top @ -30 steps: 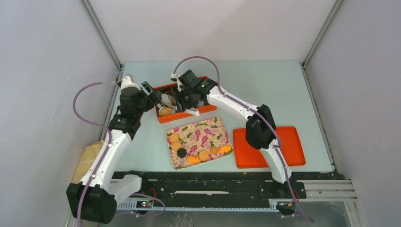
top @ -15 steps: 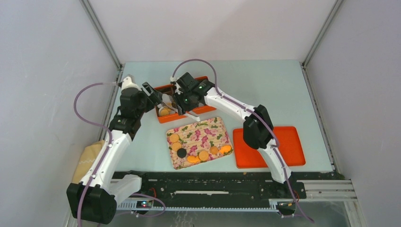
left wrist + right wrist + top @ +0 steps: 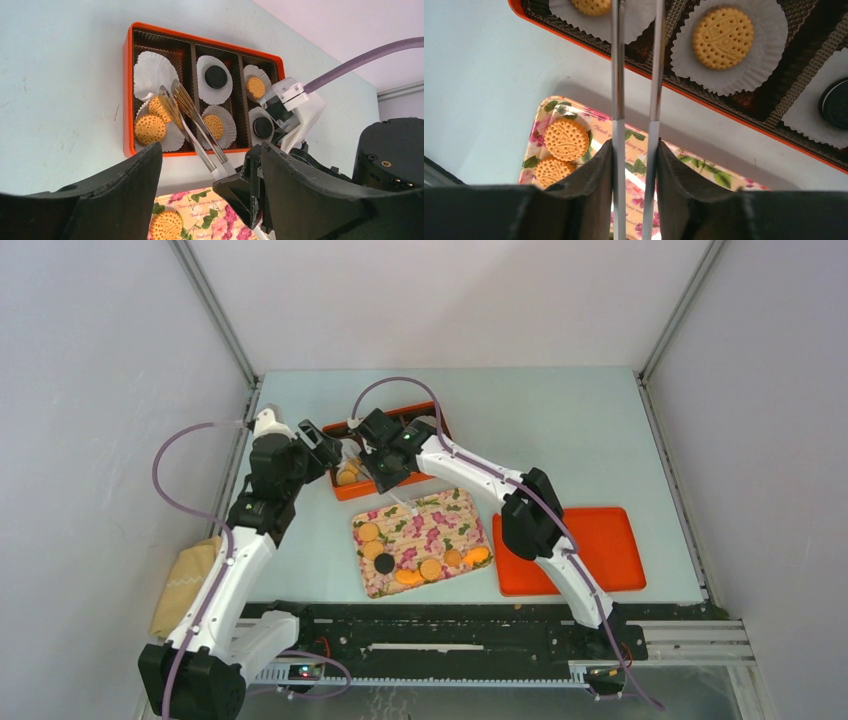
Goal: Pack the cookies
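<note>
The orange compartment box [image 3: 385, 445] holds white liners with cookies: two golden ones [image 3: 150, 128] in the near left liner, more golden ones [image 3: 214, 125] [image 3: 723, 37] and dark ones [image 3: 215, 76]. One liner [image 3: 154, 70] is empty. Several more cookies [image 3: 430, 568] lie on the floral tray [image 3: 440, 515]; two show in the right wrist view [image 3: 566, 138]. My right gripper [image 3: 385, 465] [image 3: 635, 145] is shut on metal tongs [image 3: 195, 125] [image 3: 616, 75]. The tong tips hang over the near left liner with nothing between them. My left gripper [image 3: 325, 440] [image 3: 210, 150] is open and empty beside the box's left end.
An orange lid [image 3: 570, 550] lies on the table at the right. A tan cloth [image 3: 180, 585] sits at the left edge by the left arm. The two arms are close together over the box.
My right gripper has come down a little with the tongs. My left gripper has hardly moved.
</note>
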Controlling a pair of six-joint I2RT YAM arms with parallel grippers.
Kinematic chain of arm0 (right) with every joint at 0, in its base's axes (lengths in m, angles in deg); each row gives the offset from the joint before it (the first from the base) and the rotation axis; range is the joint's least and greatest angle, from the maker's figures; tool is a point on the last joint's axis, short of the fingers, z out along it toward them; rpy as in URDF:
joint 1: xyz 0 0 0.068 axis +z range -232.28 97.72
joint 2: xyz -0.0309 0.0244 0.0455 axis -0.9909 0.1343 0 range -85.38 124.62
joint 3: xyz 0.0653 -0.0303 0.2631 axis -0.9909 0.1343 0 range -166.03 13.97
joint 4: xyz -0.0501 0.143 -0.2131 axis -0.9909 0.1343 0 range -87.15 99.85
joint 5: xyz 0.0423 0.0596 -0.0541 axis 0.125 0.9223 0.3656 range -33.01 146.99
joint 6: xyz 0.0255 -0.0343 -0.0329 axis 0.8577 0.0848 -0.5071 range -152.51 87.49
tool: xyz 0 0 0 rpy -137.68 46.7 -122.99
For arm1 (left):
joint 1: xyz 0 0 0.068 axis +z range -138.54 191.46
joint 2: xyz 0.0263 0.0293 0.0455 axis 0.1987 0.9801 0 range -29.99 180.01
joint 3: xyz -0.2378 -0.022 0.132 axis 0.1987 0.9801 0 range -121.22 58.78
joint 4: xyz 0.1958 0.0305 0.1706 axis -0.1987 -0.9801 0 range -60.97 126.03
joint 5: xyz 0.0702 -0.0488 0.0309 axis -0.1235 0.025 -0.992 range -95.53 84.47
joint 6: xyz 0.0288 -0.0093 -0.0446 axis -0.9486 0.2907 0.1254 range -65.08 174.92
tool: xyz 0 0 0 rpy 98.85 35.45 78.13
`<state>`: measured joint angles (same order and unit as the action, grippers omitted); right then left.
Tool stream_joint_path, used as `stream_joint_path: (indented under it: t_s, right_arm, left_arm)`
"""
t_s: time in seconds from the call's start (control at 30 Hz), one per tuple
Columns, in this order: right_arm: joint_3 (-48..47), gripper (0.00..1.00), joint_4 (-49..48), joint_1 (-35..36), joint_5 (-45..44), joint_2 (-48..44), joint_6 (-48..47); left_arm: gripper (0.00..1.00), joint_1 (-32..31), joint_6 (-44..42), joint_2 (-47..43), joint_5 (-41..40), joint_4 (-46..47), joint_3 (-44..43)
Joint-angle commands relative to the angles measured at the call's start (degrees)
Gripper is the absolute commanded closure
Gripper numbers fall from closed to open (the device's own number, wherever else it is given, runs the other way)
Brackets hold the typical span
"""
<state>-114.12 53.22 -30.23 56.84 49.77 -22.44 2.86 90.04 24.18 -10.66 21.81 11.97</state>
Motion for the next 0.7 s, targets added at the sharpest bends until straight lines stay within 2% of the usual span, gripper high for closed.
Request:
stream_joint_path:
  t_s: [0.0, 0.3, 0.53, 0.67]
  right_arm:
    - [-2.56, 0.66, -1.01, 0.33, -3.01, -2.76, 0.71]
    - [-2.02, 0.69, -4.56, -0.05, -2.1, -5.49, 0.55]
    - [-1.47, 0.72, -7.4, -1.5, 3.41, -7.56, 2.42]
    - [-4.32, 0.68, -5.63, -2.41, 3.89, -6.07, 2.88]
  left_arm:
    - [0.23, 0.25, 0.13, -1.75, 0.95, 1.13, 0.93]
    - [0.23, 0.25, -0.13, -2.01, 0.98, 0.84, 0.58]
    - [0.23, 0.25, -0.3, -1.85, 0.77, 0.33, 0.14]
    - [0.23, 0.25, -0.28, -1.31, 1.24, 0.25, -0.03]
